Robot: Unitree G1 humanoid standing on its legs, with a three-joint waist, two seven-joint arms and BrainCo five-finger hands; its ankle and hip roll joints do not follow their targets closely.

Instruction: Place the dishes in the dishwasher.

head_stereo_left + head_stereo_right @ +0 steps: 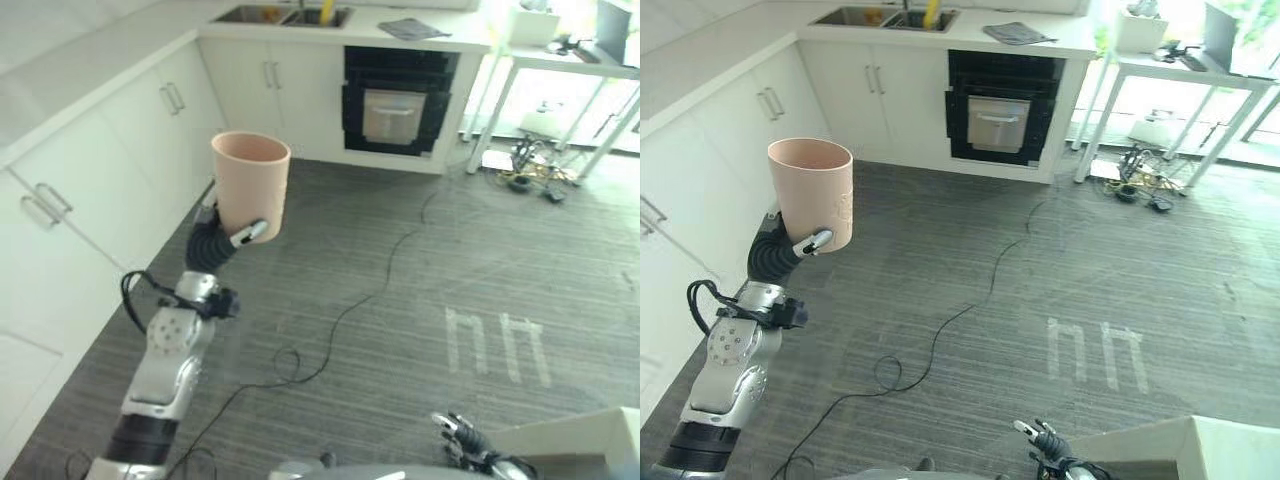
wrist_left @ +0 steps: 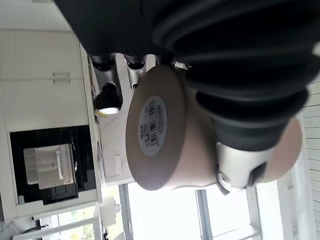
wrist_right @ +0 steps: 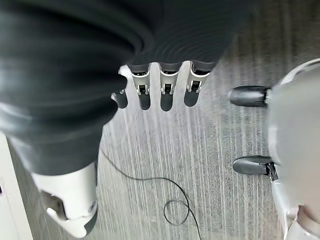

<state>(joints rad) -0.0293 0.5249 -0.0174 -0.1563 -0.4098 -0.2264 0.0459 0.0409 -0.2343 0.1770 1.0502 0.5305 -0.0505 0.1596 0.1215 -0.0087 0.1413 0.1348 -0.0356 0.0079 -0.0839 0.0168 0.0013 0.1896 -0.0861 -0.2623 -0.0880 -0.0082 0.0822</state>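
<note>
Holding a pink cup (image 1: pixel 252 183) upright and raised over the grey striped floor (image 1: pixel 420 300), my left hand (image 1: pixel 222 232) has its fingers and thumb curled round the cup's lower wall; the wrist view shows the cup's base with a barcode sticker (image 2: pixel 152 122) on it. The cup sits beside the white cabinets (image 1: pixel 110 170) on my left. Ahead I see a black oven (image 1: pixel 397 98) set under the counter, with a sink (image 1: pixel 282 14) further left along that counter. My right hand (image 3: pixel 165 90) hangs low by my side, fingers relaxed and straight, grasping nothing, pointing down at the floor.
</note>
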